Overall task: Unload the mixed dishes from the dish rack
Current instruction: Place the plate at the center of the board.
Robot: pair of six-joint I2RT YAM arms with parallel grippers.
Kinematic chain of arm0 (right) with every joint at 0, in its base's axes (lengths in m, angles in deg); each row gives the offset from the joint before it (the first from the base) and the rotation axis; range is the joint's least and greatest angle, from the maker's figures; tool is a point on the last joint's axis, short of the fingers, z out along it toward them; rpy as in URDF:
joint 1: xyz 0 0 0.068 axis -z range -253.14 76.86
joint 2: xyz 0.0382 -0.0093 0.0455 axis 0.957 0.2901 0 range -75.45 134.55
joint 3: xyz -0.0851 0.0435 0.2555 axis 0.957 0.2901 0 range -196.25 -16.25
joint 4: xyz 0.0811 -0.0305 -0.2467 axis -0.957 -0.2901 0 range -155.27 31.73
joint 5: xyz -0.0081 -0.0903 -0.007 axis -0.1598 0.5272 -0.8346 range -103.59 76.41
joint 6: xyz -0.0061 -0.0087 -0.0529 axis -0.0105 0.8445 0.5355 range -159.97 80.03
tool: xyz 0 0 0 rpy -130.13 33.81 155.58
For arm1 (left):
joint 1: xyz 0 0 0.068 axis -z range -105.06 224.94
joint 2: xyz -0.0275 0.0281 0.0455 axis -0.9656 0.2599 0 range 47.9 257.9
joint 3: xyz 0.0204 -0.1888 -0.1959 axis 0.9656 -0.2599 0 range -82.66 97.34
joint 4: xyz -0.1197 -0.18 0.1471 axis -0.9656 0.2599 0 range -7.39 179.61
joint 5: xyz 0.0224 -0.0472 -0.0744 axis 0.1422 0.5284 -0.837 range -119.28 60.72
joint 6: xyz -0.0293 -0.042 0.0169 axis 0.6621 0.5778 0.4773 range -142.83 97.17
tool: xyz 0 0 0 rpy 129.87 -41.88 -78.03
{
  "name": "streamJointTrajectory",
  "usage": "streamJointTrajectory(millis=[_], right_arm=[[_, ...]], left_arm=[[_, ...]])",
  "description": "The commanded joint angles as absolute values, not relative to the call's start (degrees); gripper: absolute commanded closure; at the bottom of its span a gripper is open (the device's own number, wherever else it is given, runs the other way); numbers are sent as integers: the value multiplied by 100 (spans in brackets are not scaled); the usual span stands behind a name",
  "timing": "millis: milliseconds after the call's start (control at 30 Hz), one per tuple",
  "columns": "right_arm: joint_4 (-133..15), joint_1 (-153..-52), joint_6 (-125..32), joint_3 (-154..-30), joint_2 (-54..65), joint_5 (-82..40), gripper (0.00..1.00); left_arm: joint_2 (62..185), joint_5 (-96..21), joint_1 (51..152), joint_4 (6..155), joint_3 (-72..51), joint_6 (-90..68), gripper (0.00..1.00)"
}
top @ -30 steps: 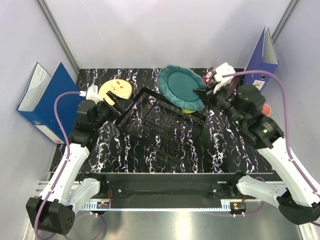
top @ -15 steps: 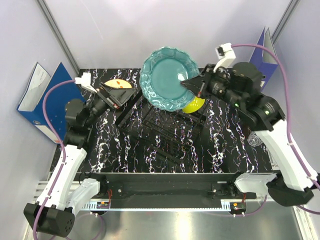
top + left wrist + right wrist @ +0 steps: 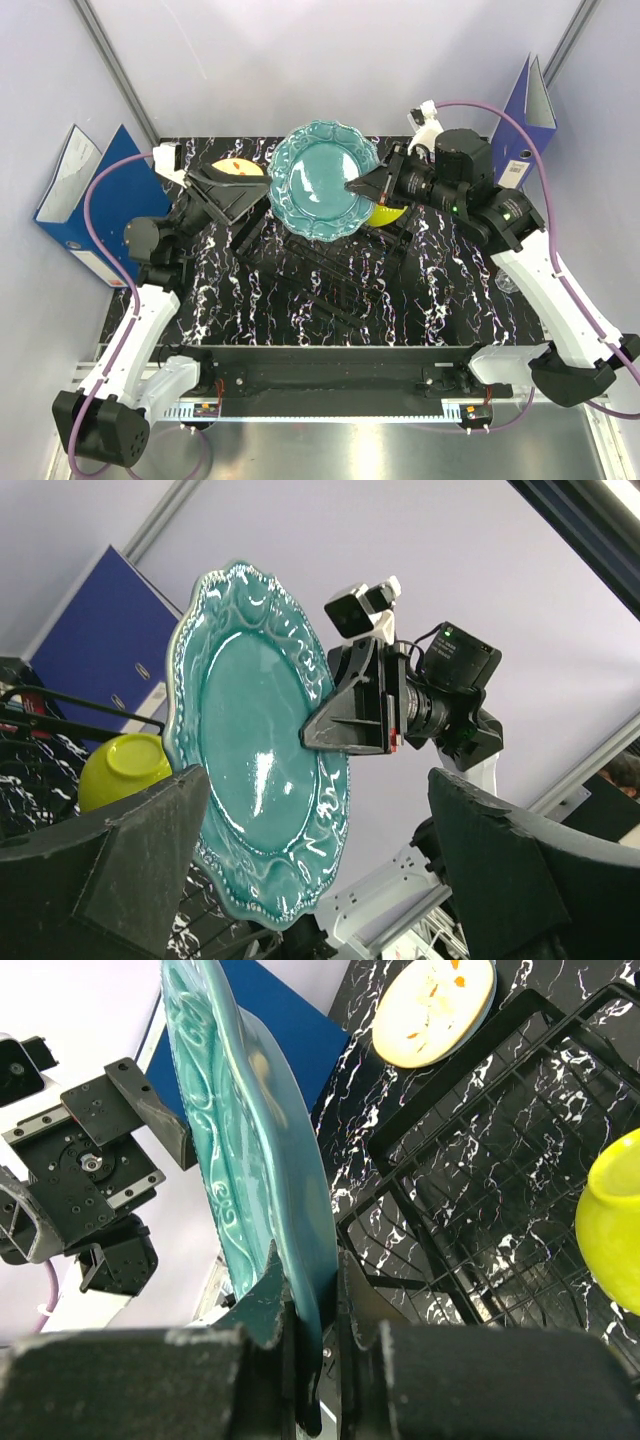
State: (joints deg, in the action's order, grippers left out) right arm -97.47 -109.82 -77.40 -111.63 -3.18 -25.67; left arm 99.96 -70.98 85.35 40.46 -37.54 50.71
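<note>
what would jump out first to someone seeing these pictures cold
The teal scalloped plate is held in the air above the black wire dish rack, pinched at its rim by the right claw. Facing it from the left, the left claw gapes wide open, and a small yellow-green bowl sits at the rack's far right end.

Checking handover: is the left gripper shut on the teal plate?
No, the left gripper stands wide open; only the right gripper pinches the teal plate.

Robotics lab cell: 2 robot arms (image 3: 130, 340) on a metal rail (image 3: 330, 408), bare pale walls (image 3: 300, 60) around a marbled table (image 3: 250, 300), a blue binder (image 3: 95, 215) left of the left claw (image 3: 255, 195).
</note>
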Motion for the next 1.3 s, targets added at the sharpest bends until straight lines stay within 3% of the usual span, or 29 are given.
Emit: streamJointTrajectory(millis=[0, 333, 633, 767, 867, 967, 1000, 1100, 1133, 1167, 1267], right_arm=[[-8218, -10961, -8101, -11311, -724, -2827, 100], [-8227, -10970, -7899, -11223, -1085, -2624, 100], [-7797, -10970, -8329, -10986, -821, -3424, 100], [-7515, -10961, -8514, -10705, -698, -3626, 100], [-7480, -10970, -8523, -10626, -654, -3644, 100], [-7488, -10970, -8506, -10547, -628, -3653, 100], [-7480, -10970, -8497, -10520, -637, -3644, 100], [-7488, -10970, -8462, -10397, -681, -3600, 100], [-7488, -10970, -8444, -10353, -689, -3583, 100], [-7497, -10970, -8435, -10344, -698, -3600, 100], [-7541, -10970, -8435, -10318, -654, -3662, 100]], left_arm=[[9941, -7323, 8557, 3857, -3784, 4907, 3], [9941, -7209, 8557, 4420, -3731, 4528, 3], [10134, -7235, 8697, 4113, -3766, 4687, 3], [10143, -7253, 8882, 4077, -3705, 4608, 7], [10152, -7296, 8917, 4095, -3661, 4555, 17], [10134, -7297, 8935, 4095, -3661, 4529, 38], [10134, -7271, 8944, 4139, -3669, 4502, 52], [10134, -7226, 8996, 4253, -3678, 4441, 76], [10152, -7218, 9014, 4323, -3670, 4414, 93], [10160, -7209, 9040, 4402, -3652, 4336, 100], [10152, -7200, 9058, 4622, -3669, 4265, 100]])
